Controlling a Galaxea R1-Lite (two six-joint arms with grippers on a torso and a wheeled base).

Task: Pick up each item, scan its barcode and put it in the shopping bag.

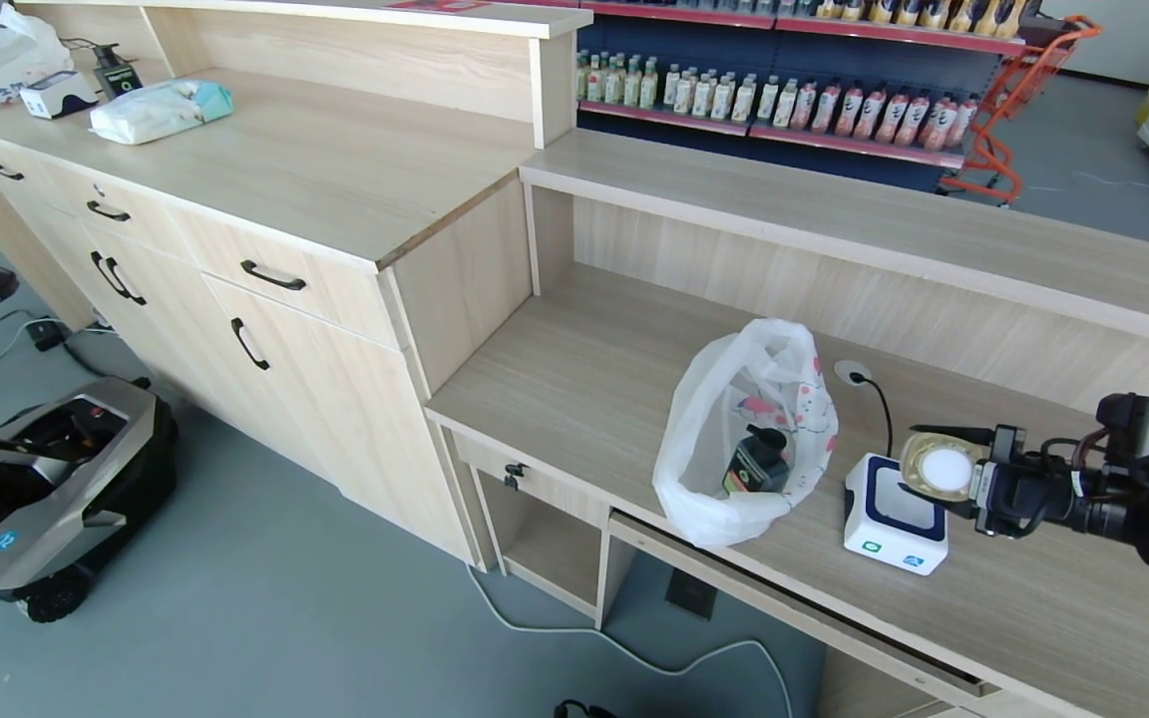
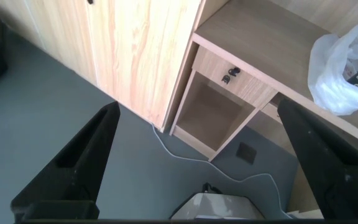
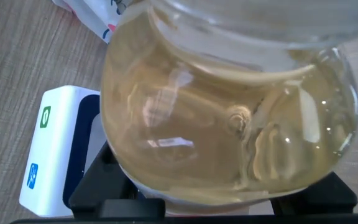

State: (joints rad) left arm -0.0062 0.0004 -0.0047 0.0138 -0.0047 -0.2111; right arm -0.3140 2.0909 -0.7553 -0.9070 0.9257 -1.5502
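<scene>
1. Glass jar [image 3: 229, 124] of yellowish liquid, clamped in right gripper [image 1: 968, 477], just above white scanner [image 1: 892, 517].
2. Shopping bag [image 1: 699, 439] beside scanner, dark bottle [image 1: 756, 464] inside.
3. Left gripper [image 2: 197, 149] fingers apart, empty.

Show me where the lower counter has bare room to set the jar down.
There is bare wood on the counter between the cabinet wall and the bag, and again right of the scanner, along the front edge. Crowded: bag, scanner and cable sit close together, with the jar held right by the scanner.
</scene>
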